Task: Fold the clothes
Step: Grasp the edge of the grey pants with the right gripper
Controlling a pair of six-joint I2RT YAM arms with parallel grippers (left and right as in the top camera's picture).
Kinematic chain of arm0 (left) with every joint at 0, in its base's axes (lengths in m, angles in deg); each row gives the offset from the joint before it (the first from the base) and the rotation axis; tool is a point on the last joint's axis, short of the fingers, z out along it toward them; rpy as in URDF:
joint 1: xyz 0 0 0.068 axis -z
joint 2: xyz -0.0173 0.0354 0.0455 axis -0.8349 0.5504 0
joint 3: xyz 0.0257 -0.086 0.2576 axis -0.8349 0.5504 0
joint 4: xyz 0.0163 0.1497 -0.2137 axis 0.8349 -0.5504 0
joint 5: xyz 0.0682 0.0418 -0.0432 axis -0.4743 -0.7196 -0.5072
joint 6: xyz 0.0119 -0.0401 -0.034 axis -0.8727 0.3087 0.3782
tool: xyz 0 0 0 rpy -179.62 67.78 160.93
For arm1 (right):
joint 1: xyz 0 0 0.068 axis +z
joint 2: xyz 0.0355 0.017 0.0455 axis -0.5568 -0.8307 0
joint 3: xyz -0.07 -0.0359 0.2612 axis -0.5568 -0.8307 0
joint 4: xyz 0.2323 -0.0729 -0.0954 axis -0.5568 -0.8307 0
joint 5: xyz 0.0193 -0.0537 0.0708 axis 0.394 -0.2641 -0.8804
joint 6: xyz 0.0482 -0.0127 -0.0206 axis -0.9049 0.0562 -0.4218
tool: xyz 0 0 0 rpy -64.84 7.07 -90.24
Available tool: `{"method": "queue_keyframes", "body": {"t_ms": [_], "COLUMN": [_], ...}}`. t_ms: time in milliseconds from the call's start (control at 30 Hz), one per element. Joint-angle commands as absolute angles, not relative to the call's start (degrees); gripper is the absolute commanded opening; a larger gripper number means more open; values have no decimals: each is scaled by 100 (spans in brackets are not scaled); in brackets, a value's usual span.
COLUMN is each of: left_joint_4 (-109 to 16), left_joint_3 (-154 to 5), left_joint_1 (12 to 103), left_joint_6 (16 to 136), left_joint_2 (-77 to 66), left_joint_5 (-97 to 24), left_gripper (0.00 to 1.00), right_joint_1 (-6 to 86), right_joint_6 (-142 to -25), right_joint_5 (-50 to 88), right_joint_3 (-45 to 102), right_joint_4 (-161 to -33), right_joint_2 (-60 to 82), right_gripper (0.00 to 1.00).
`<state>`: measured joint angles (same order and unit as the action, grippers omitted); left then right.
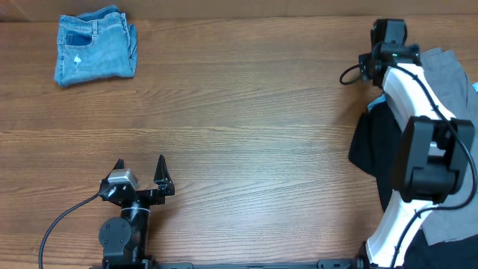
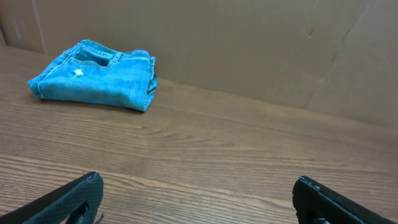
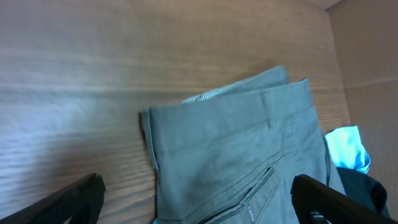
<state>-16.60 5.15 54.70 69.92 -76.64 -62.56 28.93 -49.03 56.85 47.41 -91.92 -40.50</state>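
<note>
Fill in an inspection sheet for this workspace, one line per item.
Surface: wooden table, no spills or marks seen.
Job's things: grey shorts at the right edge, under the right arm, not gripped.
Clutter: denim shorts folded in the far left corner; black cloth and cyan scrap beside the grey shorts.
Grippers: left gripper open and holding nothing, near the front edge; right gripper open above the grey shorts.
Cables: black cable trailing from the left arm; cable loop at the right wrist.
Surroundings: cardboard wall behind the table.
</note>
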Motion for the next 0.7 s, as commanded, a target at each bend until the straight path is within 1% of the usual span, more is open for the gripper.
{"method": "queue_keyframes", "body": {"t_ms": [0, 233, 667], "left_joint_4": [-1660, -1660, -1660], "left_joint_3": [541, 541, 541], "left_joint_1": [5439, 5439, 5439], "left_joint_6": [6881, 6881, 6883], "left_joint_2": [-7712, -7712, -7712], "left_joint_5": [-6293, -6293, -6293], "left_gripper": [100, 100, 100], "right_joint_1": [2842, 2803, 2410], "right_joint_6": [-4712, -4710, -4734], "right_joint_5": [5924, 5908, 5572], "right_joint_3": [4961, 4961, 4950], "right_joint_4": [-9140, -9136, -9208], "right_joint_2": [-4230, -4509, -4905], "right_gripper": [100, 100, 99]}}
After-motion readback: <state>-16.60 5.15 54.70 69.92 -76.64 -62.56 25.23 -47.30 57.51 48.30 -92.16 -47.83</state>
